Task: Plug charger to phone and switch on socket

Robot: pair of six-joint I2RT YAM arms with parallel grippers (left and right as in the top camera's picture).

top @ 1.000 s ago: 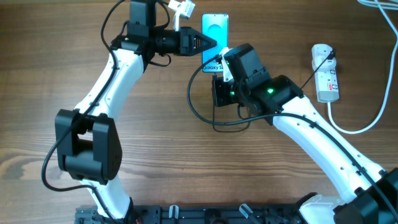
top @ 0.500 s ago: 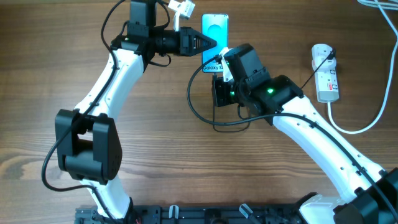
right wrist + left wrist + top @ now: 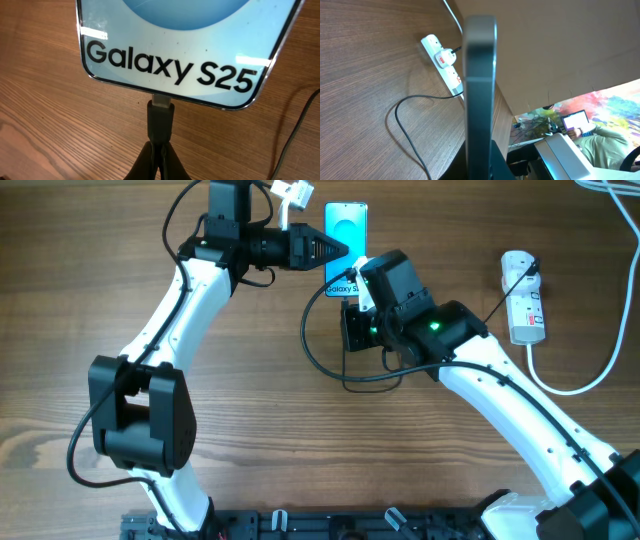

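Observation:
The phone (image 3: 346, 230) with its cyan screen is held at the back of the table, my left gripper (image 3: 335, 252) shut on its side. In the left wrist view the phone (image 3: 480, 75) stands edge-on between my left gripper (image 3: 482, 167). My right gripper (image 3: 160, 152) is shut on the charger's black plug (image 3: 160, 125). The plug's metal tip meets the port in the phone's (image 3: 180, 45) bottom edge. The black charger cable (image 3: 320, 360) loops on the wood below my right gripper (image 3: 355, 290). The white socket (image 3: 524, 298) lies at the right and also shows far off as the socket (image 3: 442, 57).
A thick white lead (image 3: 600, 370) curves from the socket toward the right edge. The thin black cable (image 3: 405, 130) trails across the wood from the socket. The arm bases stand along the front edge of the table.

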